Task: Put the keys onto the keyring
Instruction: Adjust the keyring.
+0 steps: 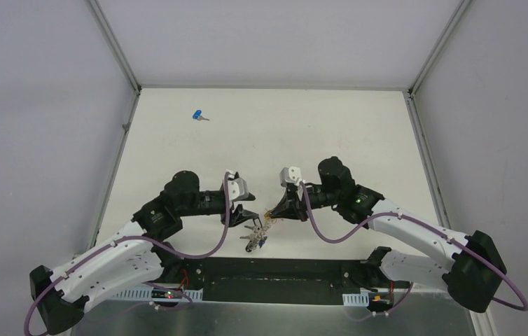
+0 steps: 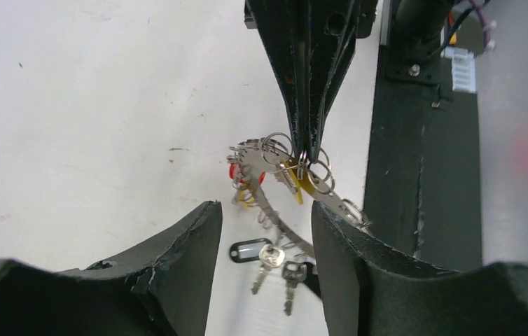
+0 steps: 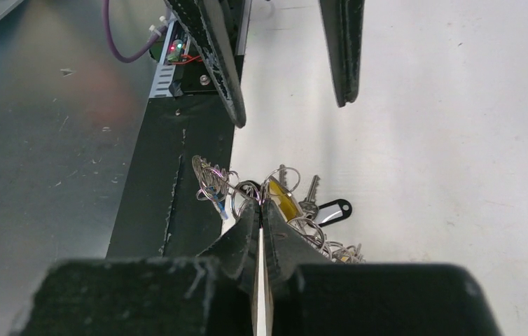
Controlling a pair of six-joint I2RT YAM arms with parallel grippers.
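The keyring point(image 1: 255, 234) hangs as a bunch of small silver keys near the table's front edge, between my two grippers. My right gripper point(image 1: 269, 212) is shut, its tips point(image 3: 260, 203) pinching a thin wire ring of the keyring point(image 2: 290, 238) right beside a yellow-headed key point(image 2: 296, 183). That same yellow key point(image 3: 283, 203) shows just past the tips. My left gripper point(image 2: 265, 210) stands open to the left of the bunch, with nothing gripped between its fingers. A blue-headed key point(image 1: 197, 115) lies alone at the far left of the table.
A black name tag point(image 2: 251, 250) and two plain silver keys hang off the bunch. The black base plate point(image 1: 275, 269) runs along the near edge, right in front of the keyring. Metal rails border the white table point(image 1: 331, 133) on the left and right.
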